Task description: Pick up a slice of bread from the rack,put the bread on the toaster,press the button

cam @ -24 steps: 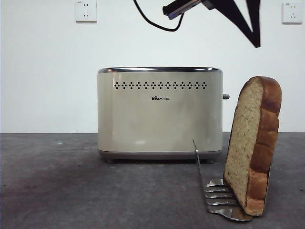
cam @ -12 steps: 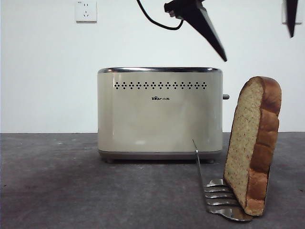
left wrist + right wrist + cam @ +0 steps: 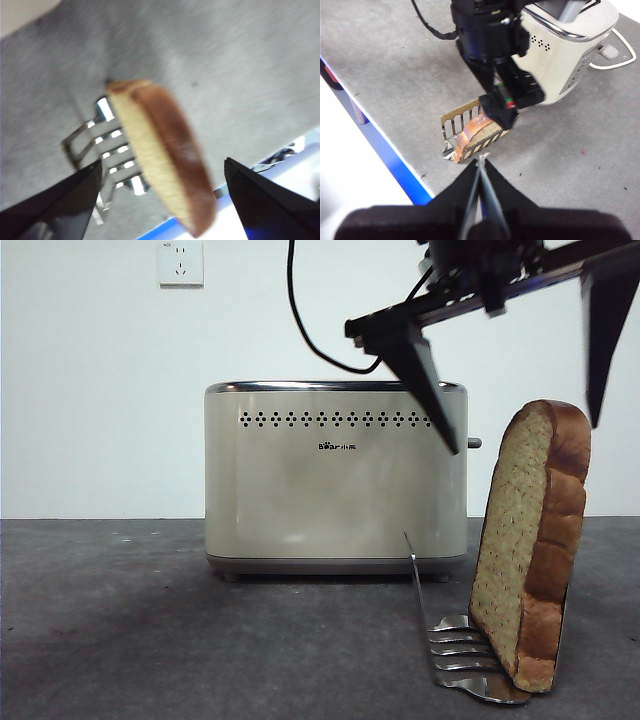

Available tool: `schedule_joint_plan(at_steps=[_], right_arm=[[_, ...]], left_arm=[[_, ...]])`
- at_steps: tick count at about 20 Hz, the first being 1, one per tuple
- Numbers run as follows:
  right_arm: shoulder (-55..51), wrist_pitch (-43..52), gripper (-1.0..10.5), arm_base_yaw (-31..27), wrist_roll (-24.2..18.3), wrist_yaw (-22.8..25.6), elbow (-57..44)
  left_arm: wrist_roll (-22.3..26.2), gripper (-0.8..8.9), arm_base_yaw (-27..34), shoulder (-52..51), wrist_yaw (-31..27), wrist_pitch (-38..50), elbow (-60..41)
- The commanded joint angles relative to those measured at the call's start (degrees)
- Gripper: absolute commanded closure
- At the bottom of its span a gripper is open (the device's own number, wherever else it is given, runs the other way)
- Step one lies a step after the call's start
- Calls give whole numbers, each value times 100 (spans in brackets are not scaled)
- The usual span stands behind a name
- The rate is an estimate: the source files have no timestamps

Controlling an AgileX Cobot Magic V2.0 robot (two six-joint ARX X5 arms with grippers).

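- The slice of bread (image 3: 530, 545) stands upright in the rack (image 3: 465, 655) on the grey counter (image 3: 150, 640), in front of the toaster (image 3: 335, 475) and off towards its narrow end where the button (image 3: 474, 443) sticks out.
- The slice leans a little, its speckled crumb face turned towards the toaster side and its dark crust towards the outside.
- The left gripper (image 3: 515, 365) hangs just above the slice with its jaws spread wide, one black jaw on each side of the rounded top, touching nothing.
- From the left wrist view, the slice of bread (image 3: 160, 155) lies between the left gripper's (image 3: 160, 180) two jaws, with the rack's metal bars showing on its left and clear counter on its right, so the jaws are astride it but not yet level with it.
- The long edge of the slice's top runs roughly crosswise to the line between the jaws, which I judge puts the two broad faces towards the jaws, the right way to pinch it.
- The coming move looks like a straight drop down over the slice, then a squeeze.
- The right gripper (image 3: 481, 165) waits well back, jaws pressed together and empty, looking down on the rack (image 3: 470, 127) and the toaster (image 3: 570, 50) from a distance.
- The left arm is plainly the nearer one.
- The toaster's top is free; no bread is in it yet.
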Motion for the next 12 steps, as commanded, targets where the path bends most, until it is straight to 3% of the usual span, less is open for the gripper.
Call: schedule_joint_plan(at_steps=[1, 3, 6, 8, 10, 12], right_arm=[[-33, -2, 950, 35, 59, -7, 31], [-33, -7, 950, 111, 57, -4, 31], [-33, -11, 949, 232, 55, 140, 31], [-33, -46, 949, 275, 55, 271, 31], [-33, -72, 949, 275, 55, 302, 31], [-33, -92, 949, 275, 55, 302, 31]], left_arm=[[-87, 409, 31, 111, -129, 15, -7], [-96, 415, 55, 111, -127, -28, -7], [-61, 577, 92, 111, -125, -273, -7], [-55, 591, 90, 111, -122, -271, -7], [-52, 669, 90, 111, -122, -295, -7], [-50, 671, 92, 111, -125, -293, -7]])
